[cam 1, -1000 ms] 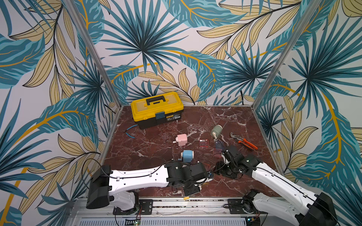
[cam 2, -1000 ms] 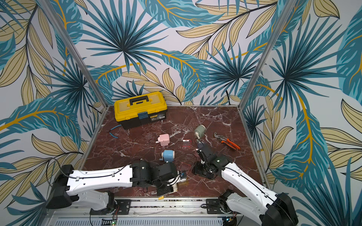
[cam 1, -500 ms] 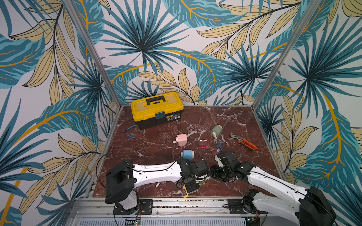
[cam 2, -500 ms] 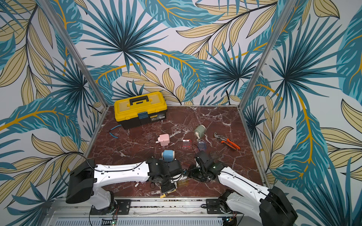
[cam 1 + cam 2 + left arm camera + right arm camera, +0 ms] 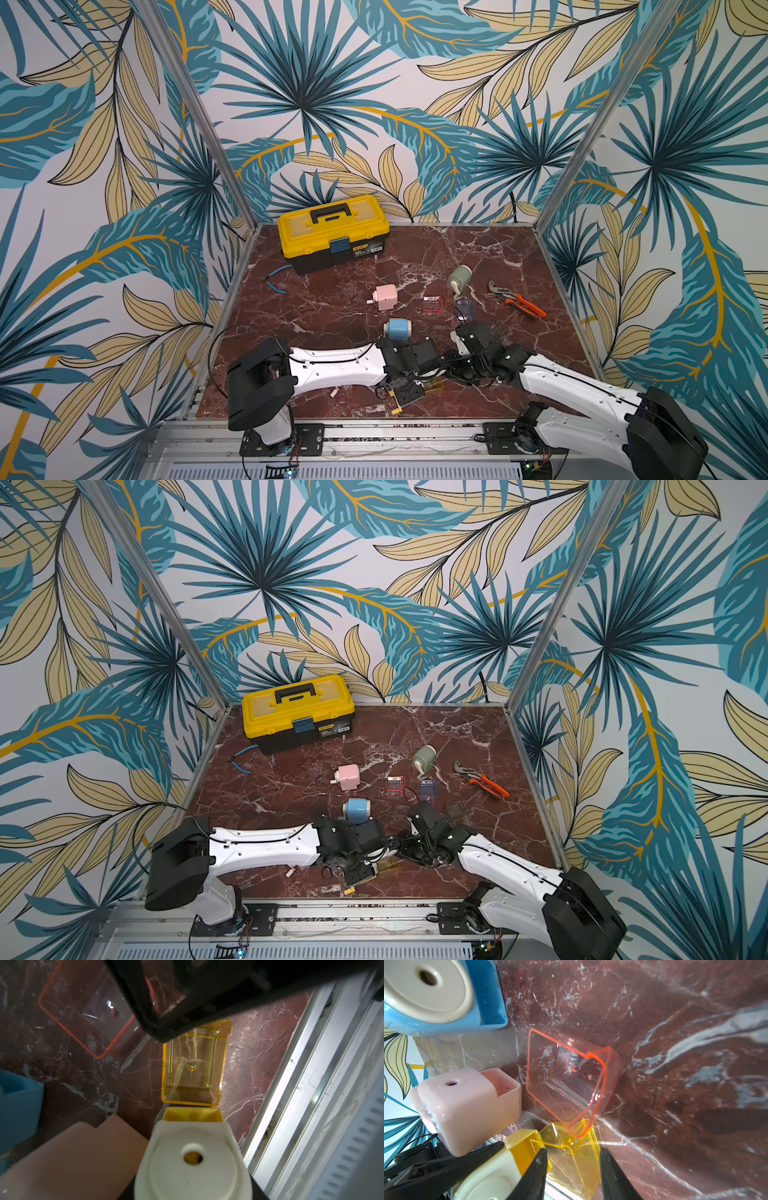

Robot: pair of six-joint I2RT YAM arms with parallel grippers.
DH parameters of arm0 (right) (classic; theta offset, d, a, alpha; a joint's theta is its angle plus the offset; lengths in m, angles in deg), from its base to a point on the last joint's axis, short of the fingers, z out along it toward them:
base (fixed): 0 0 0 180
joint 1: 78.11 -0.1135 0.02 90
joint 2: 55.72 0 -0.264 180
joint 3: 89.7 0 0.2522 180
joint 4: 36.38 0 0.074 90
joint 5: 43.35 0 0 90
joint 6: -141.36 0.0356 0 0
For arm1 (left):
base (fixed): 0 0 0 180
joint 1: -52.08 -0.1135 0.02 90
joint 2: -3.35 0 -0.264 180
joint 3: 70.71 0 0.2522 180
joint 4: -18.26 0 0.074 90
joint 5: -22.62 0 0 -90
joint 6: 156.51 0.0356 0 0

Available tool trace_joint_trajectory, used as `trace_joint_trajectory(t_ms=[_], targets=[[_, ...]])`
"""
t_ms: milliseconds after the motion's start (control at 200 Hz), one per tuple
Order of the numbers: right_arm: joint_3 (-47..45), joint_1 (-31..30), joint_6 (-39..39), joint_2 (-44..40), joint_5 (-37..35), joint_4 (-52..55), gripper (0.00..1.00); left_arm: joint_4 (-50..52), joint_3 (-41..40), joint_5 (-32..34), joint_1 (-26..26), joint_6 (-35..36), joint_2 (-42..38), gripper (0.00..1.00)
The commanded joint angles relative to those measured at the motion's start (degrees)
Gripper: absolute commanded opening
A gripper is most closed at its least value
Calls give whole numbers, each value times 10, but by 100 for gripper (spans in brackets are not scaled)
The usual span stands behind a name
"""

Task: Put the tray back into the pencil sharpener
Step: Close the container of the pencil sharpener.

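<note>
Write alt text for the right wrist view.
A clear yellow tray sits between the right claw's two black fingers, its end at the mouth of a yellow sharpener. Beyond lie an empty orange-pink tray, a pink sharpener and a blue sharpener on the red marble table.

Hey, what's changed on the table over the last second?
The right pincer moved toward the left pincer and now straddles the yellow tray. The left arm's elbow swung toward the middle; its pincer stays shut on the yellow sharpener. Toolbox and orange pliers stayed put.
</note>
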Motion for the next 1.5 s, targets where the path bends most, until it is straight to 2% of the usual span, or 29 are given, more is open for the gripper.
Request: trace_joint_trajectory(t_ms=[0, 366, 626, 821, 1122, 1257, 1407, 1492], targets=[[-15, -5, 3, 3, 2, -7, 42, -19, 2, 11, 0, 4, 8, 28], [-37, -5, 20, 10, 30, -60, 36, -26, 16, 9, 6, 17, 24, 46], [-44, -9, 26, 36, 57, -118, 32, -47, 16, 6, 15, 25, 33, 46], [-45, -18, 22, 46, 65, -122, 31, -60, 14, 7, 24, 27, 38, 47], [-72, -19, 36, -51, 3, -77, 32, -91, -15, -24, 25, 13, 0, 47], [-80, -18, 34, -76, -6, -58, 37, -106, -25, -44, 24, 11, -9, 49], [-79, -19, 25, -81, -11, -36, 40, -108, -28, -37, 25, 12, -7, 55], [-76, -19, 16, -89, -17, -17, 40, -108, -29, -30, 26, 11, -5, 63]])
